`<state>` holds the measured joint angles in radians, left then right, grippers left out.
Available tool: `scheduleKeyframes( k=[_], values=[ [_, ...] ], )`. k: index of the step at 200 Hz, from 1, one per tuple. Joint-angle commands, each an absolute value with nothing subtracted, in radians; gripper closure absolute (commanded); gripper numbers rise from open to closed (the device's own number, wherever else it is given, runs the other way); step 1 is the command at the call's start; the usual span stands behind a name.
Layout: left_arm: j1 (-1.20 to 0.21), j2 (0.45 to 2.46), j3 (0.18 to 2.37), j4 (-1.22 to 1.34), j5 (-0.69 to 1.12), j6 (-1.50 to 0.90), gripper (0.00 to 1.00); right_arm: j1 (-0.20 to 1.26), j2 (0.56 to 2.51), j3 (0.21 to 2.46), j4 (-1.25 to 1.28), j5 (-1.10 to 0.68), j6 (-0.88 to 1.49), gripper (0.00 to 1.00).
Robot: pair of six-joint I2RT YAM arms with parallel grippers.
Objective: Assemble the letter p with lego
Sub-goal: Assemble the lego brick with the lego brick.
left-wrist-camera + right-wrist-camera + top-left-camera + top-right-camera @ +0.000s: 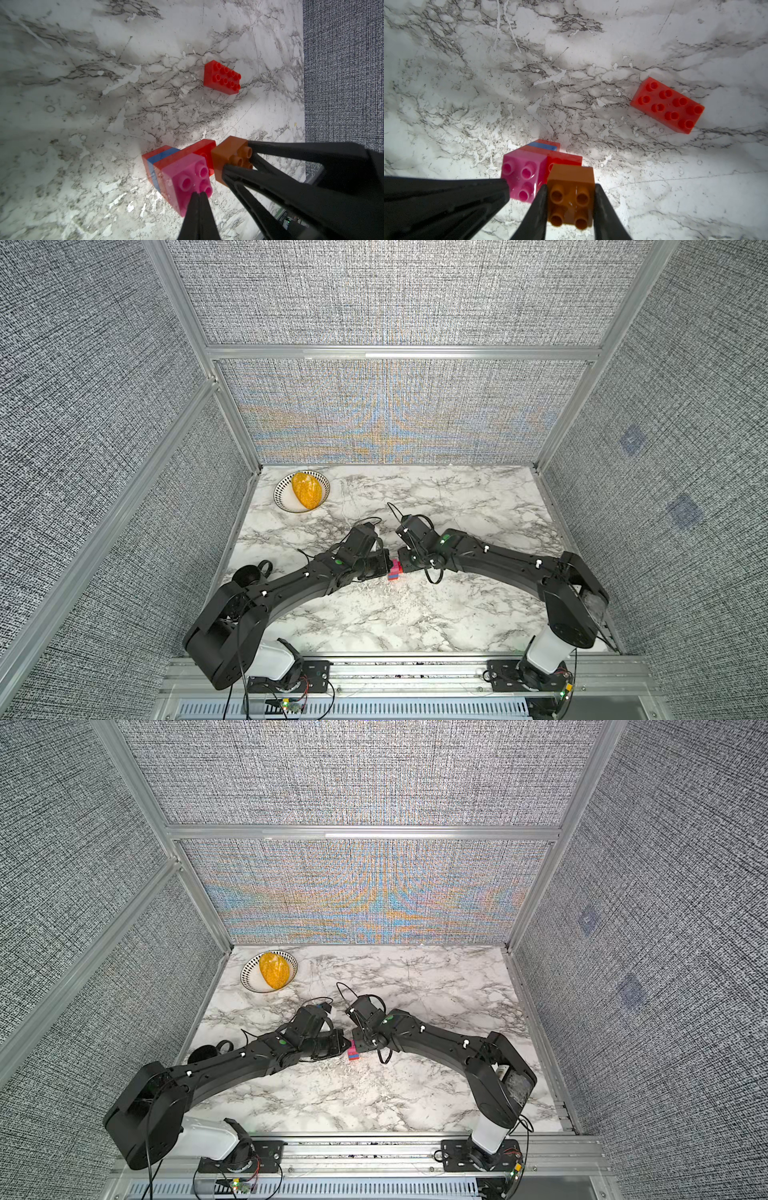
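The letter p (395,571) is a small stack of lego near the table's middle, between the two arms. Red and blue layers (164,155) carry a pink brick (187,176). My left gripper (199,194) is shut, with nothing between its fingers, and its tips rest on the pink brick's studs. My right gripper (571,188) is shut on a translucent orange brick (571,199). That brick sits against the pink brick (523,172), over the stack's red brick (564,161). A long red brick (667,105) lies loose on the marble, studs up, away from the stack (223,80).
A dotted-rim white bowl (277,494) holding a yellow-orange lump (306,490) stands at the back left corner. A black round object (249,574) lies by the left wall. Fabric walls with aluminium posts close in three sides of the marble table (457,614).
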<state>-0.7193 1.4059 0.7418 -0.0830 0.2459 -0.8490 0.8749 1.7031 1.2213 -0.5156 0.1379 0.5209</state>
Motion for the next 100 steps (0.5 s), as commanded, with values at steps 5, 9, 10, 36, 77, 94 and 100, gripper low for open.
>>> scheduleKeyframes(
  k=[5,9,10,36,77,94,100],
  values=[
    [-0.719,1.405,0.733,-0.167,0.236,-0.846,1.0,0.872,1.709,1.221,-0.549,0.123,0.503,0.85],
    [-0.719,1.403,0.733,-0.167,0.236,-0.846,1.0,0.871,1.71,1.221,-0.549,0.123,0.503,0.85],
    [-0.719,1.403,0.734,-0.167,0.236,-0.846,1.0,0.871,1.709,1.221,-0.549,0.123,0.503,0.85],
    [-0.717,1.401,0.734,-0.17,0.238,-0.845,1.0,0.87,1.71,1.219,-0.546,0.122,0.506,0.85],
    [-0.716,1.401,0.734,-0.17,0.239,-0.844,1.0,0.866,1.715,1.227,-0.542,0.126,0.509,0.85],
    [-0.716,1.4,0.734,-0.17,0.239,-0.844,1.0,0.865,1.717,1.234,-0.542,0.126,0.508,0.85],
    [-0.716,1.399,0.733,-0.17,0.24,-0.844,1.0,0.865,1.718,1.238,-0.544,0.126,0.506,0.85]
  ],
)
